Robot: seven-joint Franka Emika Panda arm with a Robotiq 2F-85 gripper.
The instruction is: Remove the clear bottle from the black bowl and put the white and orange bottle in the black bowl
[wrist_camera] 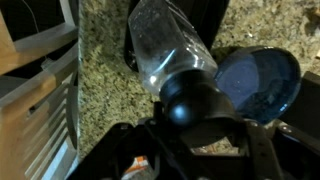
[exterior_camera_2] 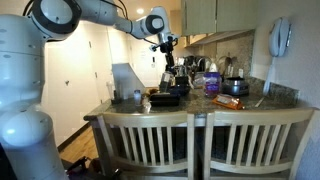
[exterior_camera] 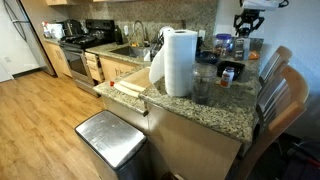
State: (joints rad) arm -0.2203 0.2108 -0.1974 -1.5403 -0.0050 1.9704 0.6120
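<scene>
tool holds clear bottle near black bowl

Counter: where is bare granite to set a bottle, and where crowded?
Free: the granite strip between the paper-towel roll and the counter's near edge. In the wrist view, bare granite left of the clear bottle. Crowded: containers beside the roll.
</scene>
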